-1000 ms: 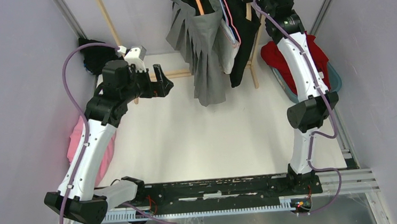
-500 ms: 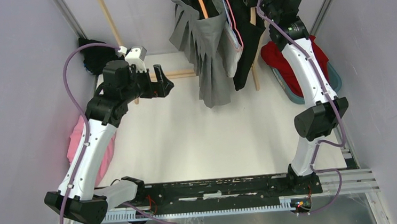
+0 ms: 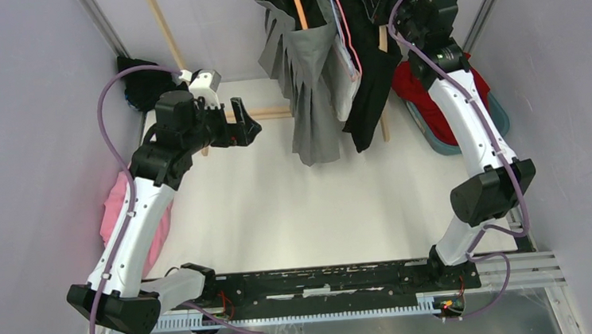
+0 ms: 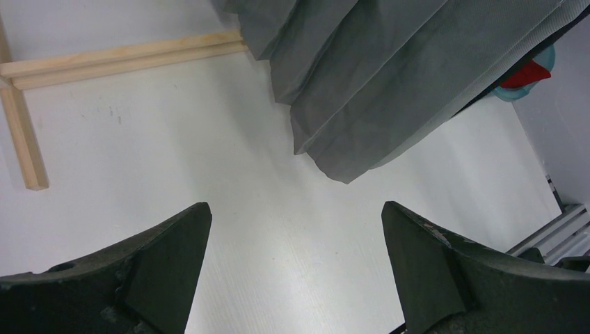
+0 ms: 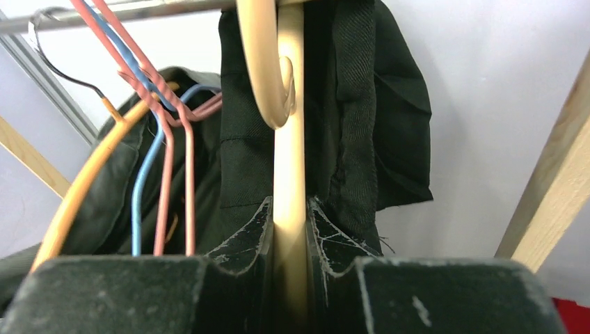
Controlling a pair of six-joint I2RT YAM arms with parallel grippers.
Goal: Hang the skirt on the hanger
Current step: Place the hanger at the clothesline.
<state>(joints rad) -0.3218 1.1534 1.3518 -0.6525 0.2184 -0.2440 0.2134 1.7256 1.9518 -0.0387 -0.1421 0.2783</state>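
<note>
Right pincer (image 5: 289, 229) pinches the cream hanger (image 5: 289, 167) by its stem. The black skirt (image 5: 362, 104) is draped on it, above the table's (image 4: 139, 139) far edge, right of centre. The hook sits at the rail (image 5: 104, 17). Left pincer (image 4: 296, 229) is spread and empty. Judged nearly complete; only the release is left.

The pleated skirt (image 3: 306, 78) is grey. The garment (image 3: 366, 90) to its right is black, on a cream hanger (image 5: 289, 139). The wire hangers are orange (image 5: 90, 181), blue (image 5: 139, 188) and pink (image 5: 188, 195). The counter (image 3: 280, 208) is white and the frame (image 4: 125, 56) is pale wood. At the right, a red cloth (image 3: 414, 86) lies in a teal basket (image 3: 437, 145). At the left is a pink cloth (image 3: 113, 213). The left arm (image 3: 134, 227) and right arm (image 3: 469, 121) are white and black, with purple cables (image 3: 101, 110).
</note>
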